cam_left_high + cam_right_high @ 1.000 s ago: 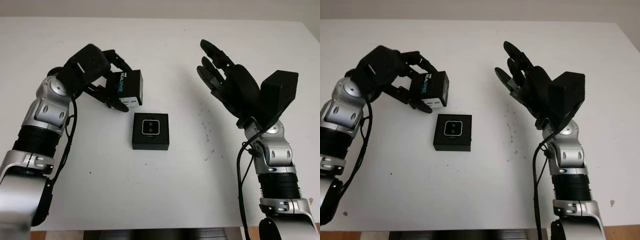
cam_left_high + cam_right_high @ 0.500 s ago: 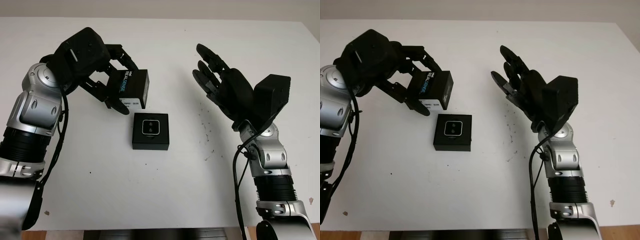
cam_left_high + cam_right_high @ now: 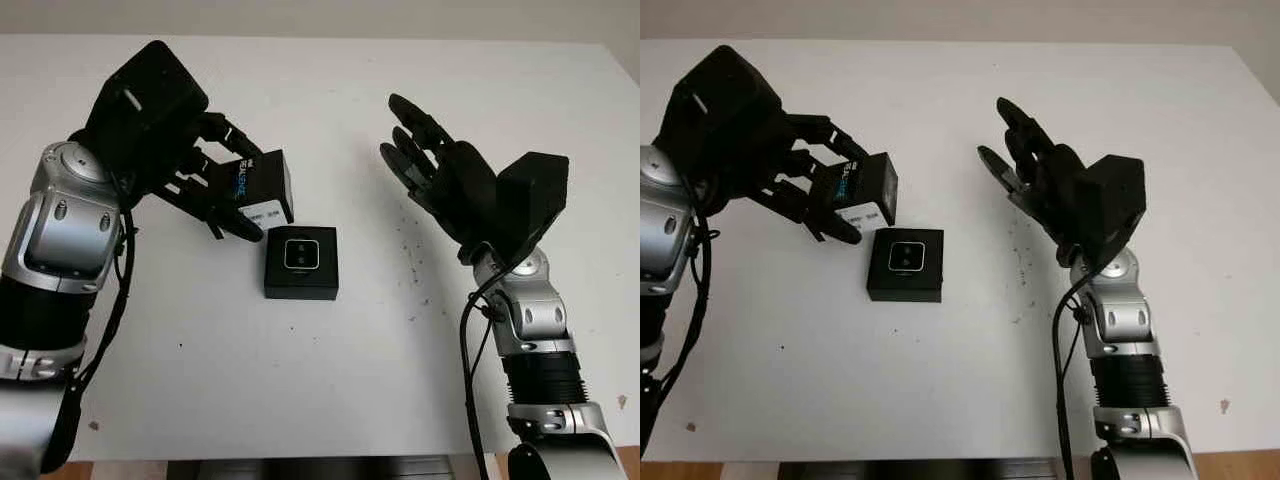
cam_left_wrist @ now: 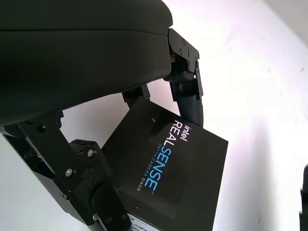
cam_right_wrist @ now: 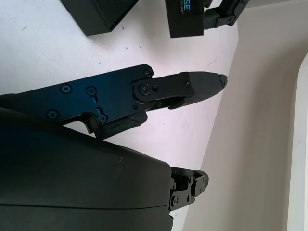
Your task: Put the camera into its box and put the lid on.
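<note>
A black open box [image 3: 301,262] lies on the white table [image 3: 330,380] near the middle, with the camera [image 3: 300,253] seated in it, lenses up. My left hand [image 3: 215,195] is shut on the black lid [image 3: 256,187], printed "Intel RealSense" [image 4: 161,161], and holds it tilted in the air just up and left of the box. My right hand [image 3: 425,160] is open, raised above the table to the right of the box, palm turned toward it.
Small dark specks [image 3: 410,262] mark the table between the box and my right arm. The table's far edge [image 3: 320,36] meets a pale wall, and its near edge [image 3: 300,458] runs along the bottom.
My left hand has lifted and swung the lid closer to the box, tilting it more steeply. The right hand has shifted slightly left and toward the box.
</note>
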